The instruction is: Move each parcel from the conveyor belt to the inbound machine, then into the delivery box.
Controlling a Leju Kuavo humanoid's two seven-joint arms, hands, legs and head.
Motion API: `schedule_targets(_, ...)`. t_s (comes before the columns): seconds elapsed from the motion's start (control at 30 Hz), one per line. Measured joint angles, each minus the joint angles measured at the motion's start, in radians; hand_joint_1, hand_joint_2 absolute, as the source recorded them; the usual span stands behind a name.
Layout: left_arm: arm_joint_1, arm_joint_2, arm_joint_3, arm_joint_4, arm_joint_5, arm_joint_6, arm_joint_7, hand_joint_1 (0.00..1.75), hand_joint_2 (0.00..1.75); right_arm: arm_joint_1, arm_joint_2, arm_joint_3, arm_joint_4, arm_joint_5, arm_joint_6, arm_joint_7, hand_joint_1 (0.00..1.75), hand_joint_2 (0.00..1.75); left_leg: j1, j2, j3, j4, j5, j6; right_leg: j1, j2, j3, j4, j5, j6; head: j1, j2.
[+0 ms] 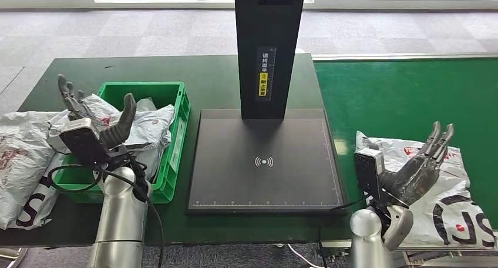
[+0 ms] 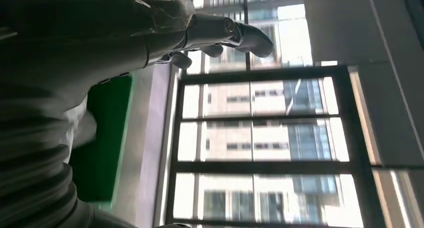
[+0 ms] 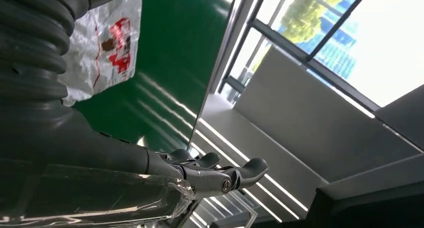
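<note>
Green belt (image 1: 405, 91): one parcel (image 1: 446, 191)

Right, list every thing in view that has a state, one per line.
left hand: open, raised over the crate, holding nothing
right hand: open, above the belt parcel
green crate: holds parcels
belt parcel: lying flat on the conveyor
scanner plate: bare

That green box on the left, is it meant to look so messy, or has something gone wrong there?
It does look overfull. The green box is heaped with crumpled white parcels, and more parcels lie outside it on the table's left edge, partly hanging over. The scanner plate is bare, and one parcel waits on the belt.
</note>
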Motion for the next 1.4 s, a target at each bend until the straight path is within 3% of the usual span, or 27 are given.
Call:
schedule_targets(0.1, 0.082, 0.013, -0.122, -0.074, 0.137, -0.219, 0.0, 0.0, 1.75, -0.068, 0.001, -0.18, 0.098, 0.182, 0.0, 0.057, 0.0, 1.75, -0.001, 0.0, 0.0, 0.0, -0.001, 0.001, -0.001, 0.001, 0.0, -0.001, 0.0, 0.0, 0.0, 0.0)
schedule_targets(0.2, 0.181, 0.017, -0.201, -0.158, 0.213, -0.424, -0.001, 0.0, 1.75, -0.116, -0.021, -0.319, 0.196, 0.309, 0.0, 0.179, 0.0, 1.75, -0.001, 0.001, 0.0, 0.0, -0.002, 0.002, -0.001, 0.001, 0.0, -0.001, 0.0, 0.001, 0.0, 0.0)
schedule_targets(0.3, 0.254, 0.015, -0.231, -0.213, 0.262, -0.606, 0.0, 0.0, 1.75, -0.149, -0.068, -0.388, 0.3, 0.391, 0.0, 0.349, 0.0, 1.75, -0.001, 0.001, 0.0, 0.0, -0.003, 0.003, -0.001, 0.001, 0.0, -0.002, -0.001, 0.002, 0.0, 0.0)
schedule_targets(0.37, 0.273, 0.014, -0.233, -0.221, 0.277, -0.678, 0.0, 0.0, 1.75, -0.162, -0.102, -0.402, 0.363, 0.422, 0.0, 0.455, 0.0, 1.75, -0.001, 0.001, 0.0, 0.0, -0.003, 0.003, -0.001, 0.001, 0.0, -0.002, -0.001, 0.002, 0.0, 0.0)
schedule_targets(0.73, 0.294, 0.014, -0.233, -0.192, 0.313, -0.731, 0.001, 0.0, 1.75, -0.191, -0.196, -0.412, 0.562, 0.441, -0.001, 0.626, 0.0, 1.75, 0.0, 0.002, 0.0, 0.0, -0.002, 0.002, 0.0, 0.001, 0.0, -0.001, -0.001, 0.001, 0.0, 0.0)
schedule_targets(0.9, 0.304, 0.014, -0.233, -0.184, 0.306, -0.734, 0.001, 0.0, 1.75, -0.204, -0.23, -0.412, 0.656, 0.397, -0.001, 0.655, 0.0, 1.75, 0.0, 0.001, 0.0, 0.0, -0.002, 0.002, 0.0, 0.0, 0.001, -0.001, -0.001, 0.001, 0.0, 0.0)
schedule_targets(1.0, 0.308, 0.014, -0.233, -0.182, 0.296, -0.737, 0.001, 0.0, 1.75, -0.223, -0.254, -0.417, 0.742, 0.309, 0.046, 0.606, 0.0, 1.75, 0.0, 0.001, 0.0, 0.0, -0.002, 0.002, 0.0, 0.001, 0.001, -0.001, -0.001, 0.001, 0.0, 0.0)
schedule_targets(1.13, 0.316, 0.014, -0.233, -0.183, 0.288, -0.747, 0.001, 0.0, 1.75, -0.262, -0.281, -0.478, 0.848, 0.136, 0.242, 0.421, 0.0, 1.75, 0.0, 0.003, 0.002, 0.0, -0.002, 0.002, 0.0, 0.002, 0.001, -0.001, -0.001, 0.001, 0.0, 0.0)
schedule_targets(1.23, 0.319, 0.014, -0.233, -0.183, 0.284, -0.753, 0.001, 0.0, 1.75, -0.284, -0.293, -0.518, 0.887, 0.102, 0.341, 0.373, 0.0, 1.75, 0.0, 0.004, 0.004, 0.0, -0.003, 0.002, 0.001, 0.003, 0.003, -0.002, -0.001, 0.001, 0.0, 0.0)
schedule_targets(1.27, 0.319, 0.014, -0.233, -0.182, 0.283, -0.753, 0.001, 0.0, 1.75, -0.289, -0.296, -0.524, 0.896, 0.107, 0.362, 0.375, 0.31, 1.75, 0.001, 0.005, 0.005, 0.0, -0.003, 0.002, 0.001, 0.003, 0.004, -0.002, -0.001, 0.001, 0.0, 0.0)
schedule_targets(1.37, 0.319, 0.014, -0.233, -0.181, 0.275, -0.756, 0.001, 0.0, 1.75, -0.302, -0.302, -0.527, 0.916, 0.14, 0.42, 0.397, 1.62, 1.75, 0.002, 0.008, 0.01, 0.0, -0.006, 0.002, 0.003, 0.007, 0.01, -0.004, -0.001, 0.001, 0.0, 0.0)
schedule_targets(1.4, 0.319, 0.014, -0.233, -0.179, 0.272, -0.758, 0.001, 0.0, 1.75, -0.305, -0.303, -0.527, 0.921, 0.151, 0.437, 0.406, 1.75, 1.75, 0.003, 0.009, 0.013, 0.0, -0.007, 0.002, 0.004, 0.008, 0.013, -0.005, -0.001, 0.001, 0.0, 0.0)
